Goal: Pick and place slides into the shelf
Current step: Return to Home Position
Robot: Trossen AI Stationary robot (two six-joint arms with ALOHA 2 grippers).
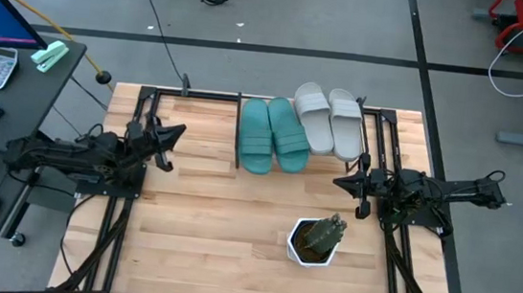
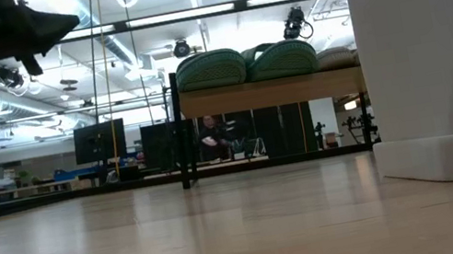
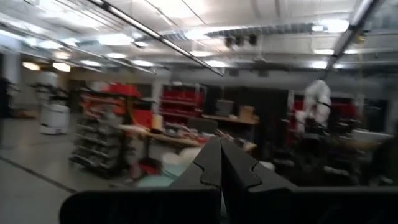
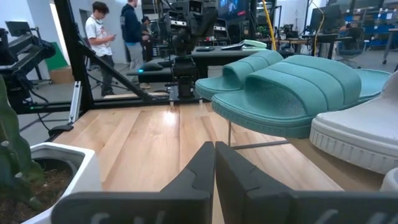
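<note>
So, my right hand (image 1: 343, 183): fingers pressed together, holding nothing, well above the surface (image 1: 204, 247), near the front of the shelf.
My left hand (image 1: 163, 147): pressed together too, empty, well apart from the shelf on the left side of the surface.
Green slides (image 1: 272, 136): side by side on top of the shelf (image 2: 272, 92), straps up.
Grey slides (image 1: 329, 121): beside the green pair on the same plank, set at a slant, their near ends toward my right hand.
Plant pot (image 1: 315, 243): white, on the surface near my right hand, on the side away from the shelf.
Step in hand, as I judge it: all four are placed, so only drawing both arms home is left.
How to do it well: raise the right hand first, then pull straight back between the grey slides and the pot, fingers closed and slow, so nothing is nudged off the plank.
</note>
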